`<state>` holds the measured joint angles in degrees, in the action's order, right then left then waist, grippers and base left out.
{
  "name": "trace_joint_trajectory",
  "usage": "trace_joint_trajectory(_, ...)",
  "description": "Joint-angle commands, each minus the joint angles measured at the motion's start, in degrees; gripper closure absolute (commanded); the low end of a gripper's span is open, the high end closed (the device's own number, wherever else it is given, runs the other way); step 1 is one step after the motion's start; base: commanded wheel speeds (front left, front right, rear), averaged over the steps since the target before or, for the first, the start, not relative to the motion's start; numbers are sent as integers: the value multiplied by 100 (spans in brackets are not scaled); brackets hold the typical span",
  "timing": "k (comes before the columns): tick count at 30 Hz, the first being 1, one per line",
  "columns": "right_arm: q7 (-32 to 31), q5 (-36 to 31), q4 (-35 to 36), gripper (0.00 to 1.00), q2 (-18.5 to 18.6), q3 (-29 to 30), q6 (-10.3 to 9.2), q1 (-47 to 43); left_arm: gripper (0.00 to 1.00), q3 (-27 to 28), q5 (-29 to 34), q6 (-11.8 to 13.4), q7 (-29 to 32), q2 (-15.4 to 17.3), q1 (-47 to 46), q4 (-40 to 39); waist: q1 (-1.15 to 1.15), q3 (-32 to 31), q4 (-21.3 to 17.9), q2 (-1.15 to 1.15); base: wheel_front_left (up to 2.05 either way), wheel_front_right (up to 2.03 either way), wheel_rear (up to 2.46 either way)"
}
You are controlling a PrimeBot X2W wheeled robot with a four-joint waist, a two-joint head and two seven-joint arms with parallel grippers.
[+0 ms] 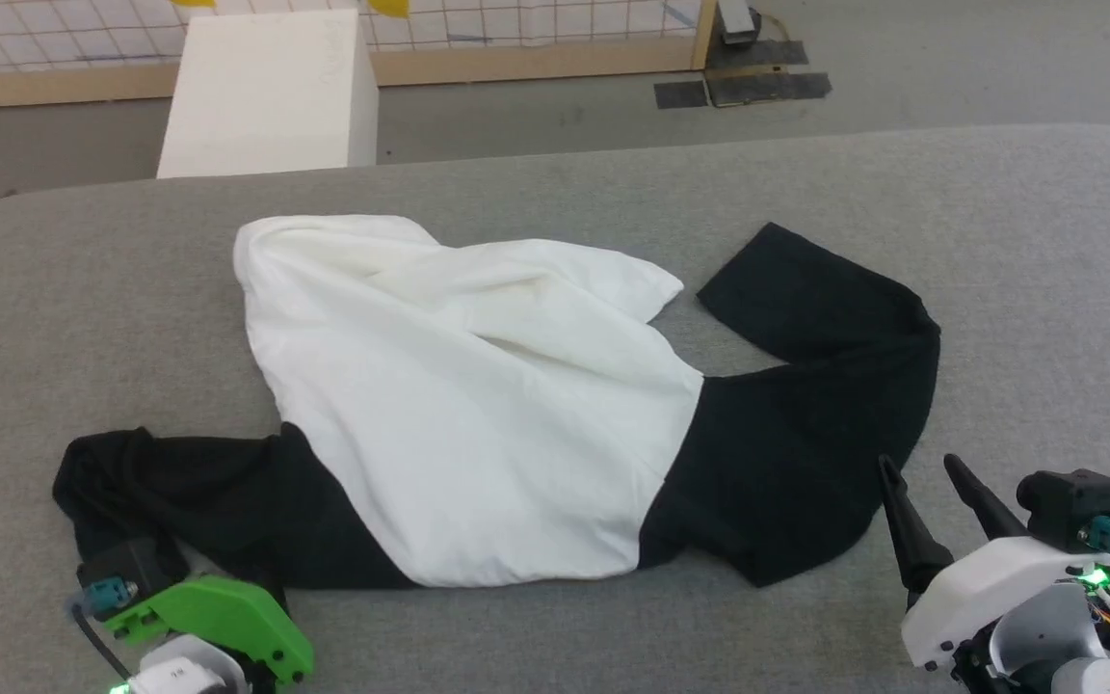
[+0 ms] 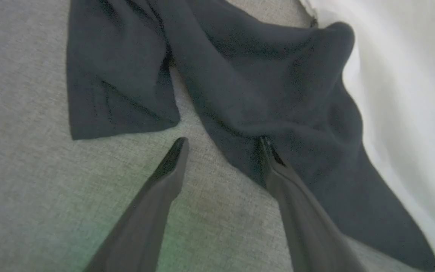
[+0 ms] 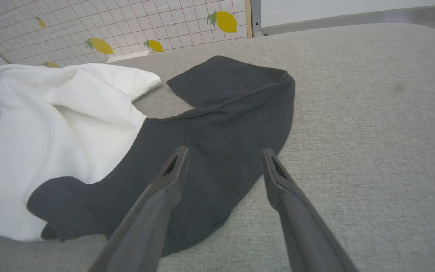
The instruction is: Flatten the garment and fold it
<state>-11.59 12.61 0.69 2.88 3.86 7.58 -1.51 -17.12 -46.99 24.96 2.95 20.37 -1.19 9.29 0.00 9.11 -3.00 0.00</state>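
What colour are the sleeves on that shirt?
The sleeves are black; the head view shows them best.

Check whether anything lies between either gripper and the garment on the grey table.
Nothing visible does. The left gripper is open right over one black sleeve of the garment. The right gripper, also open, points at the other black sleeve, with nothing on the table between.
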Motion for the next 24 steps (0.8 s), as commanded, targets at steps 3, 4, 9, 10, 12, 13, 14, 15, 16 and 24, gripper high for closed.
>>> trace_joint_trajectory(3,-12,-29,34,0,-1,-20,-9,-48,0,-28,-165,-124,171,-21,-125,213,0,73,-154,0,0,0,0)
trace_joint_trajectory(4,-19,-30,35,0,-1,-21,-9,-52,0,-37,-203,-155,221,-28,-133,250,0,79,-176,0,0,0,0)
trace_joint_trajectory(9,-101,-40,37,0,-1,-23,-9,-89,100,-101,-201,-250,270,25,-145,373,0,62,-235,0,0,0,0)
trace_joint_trajectory(10,-136,-39,37,0,-1,-35,-9,-103,100,-81,-184,-238,210,30,-129,369,0,48,-234,0,0,0,0)
trace_joint_trajectory(12,-242,-7,33,0,-1,-72,-9,-146,100,15,-147,-200,9,50,-83,364,0,19,-216,0,0,0,0)
trace_joint_trajectory(13,-318,22,29,0,-1,-107,-9,-175,100,79,-124,-179,-121,64,-56,365,0,7,-196,0,0,0,0)
trace_joint_trajectory(14,-547,147,-4,0,-1,-163,-9,-261,100,230,-49,-84,-421,108,18,330,0,-13,-112,0,0,0,0)
trace_joint_trajectory(15,-631,195,-20,0,-1,-179,-9,-284,100,280,-28,-62,-516,126,39,317,0,-12,-79,0,0,0,0)
trace_joint_trajectory(16,-691,230,-36,0,-1,-187,-9,-293,100,319,-15,-42,-586,136,53,306,0,-6,-55,0,0,0,0)
trace_joint_trajectory(24,-1209,639,-411,0,-1,-331,-9,-100,100,392,99,22,-810,218,-8,245,0,157,168,0,0,0,0)
